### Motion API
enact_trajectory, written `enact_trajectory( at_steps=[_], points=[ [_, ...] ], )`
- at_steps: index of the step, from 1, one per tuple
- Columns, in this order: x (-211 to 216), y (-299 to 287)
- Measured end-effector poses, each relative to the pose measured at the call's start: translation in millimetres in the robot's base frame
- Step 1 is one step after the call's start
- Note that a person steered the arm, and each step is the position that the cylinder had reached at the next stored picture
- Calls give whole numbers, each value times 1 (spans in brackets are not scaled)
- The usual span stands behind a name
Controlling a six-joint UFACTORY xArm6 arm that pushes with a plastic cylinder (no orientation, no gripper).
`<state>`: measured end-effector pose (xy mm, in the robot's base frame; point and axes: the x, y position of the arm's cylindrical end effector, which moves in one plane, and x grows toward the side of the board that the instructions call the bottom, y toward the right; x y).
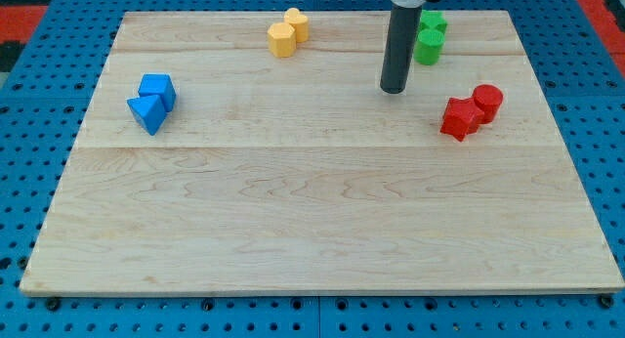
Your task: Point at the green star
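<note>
Two green blocks stand close together at the view's top right: one (pixel 433 23) behind, partly hidden by my rod, and one (pixel 428 47) in front. The back one is the star and the front one is a cylinder. My tip (pixel 394 88) rests on the board just below and to the left of the front green block, a short gap away.
A red star-like block (pixel 458 118) and a red cylinder (pixel 486 102) sit to the right of the tip. Two yellow blocks (pixel 288 33) stand at the top centre. A blue cube (pixel 157 88) and blue triangle (pixel 146 113) lie at the left. The wooden board (pixel 312 231) is ringed by blue pegboard.
</note>
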<state>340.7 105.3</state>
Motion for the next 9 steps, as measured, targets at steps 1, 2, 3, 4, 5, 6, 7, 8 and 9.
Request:
enact_trajectory(
  at_steps=[1,2,3,4,5,6,7,8,9],
  points=[
    [-15,11],
    [-15,13],
    [-16,57],
    [-17,78],
    [-20,85],
    [-43,120],
    [-51,126],
    [-69,126],
    [-111,126]
  ],
)
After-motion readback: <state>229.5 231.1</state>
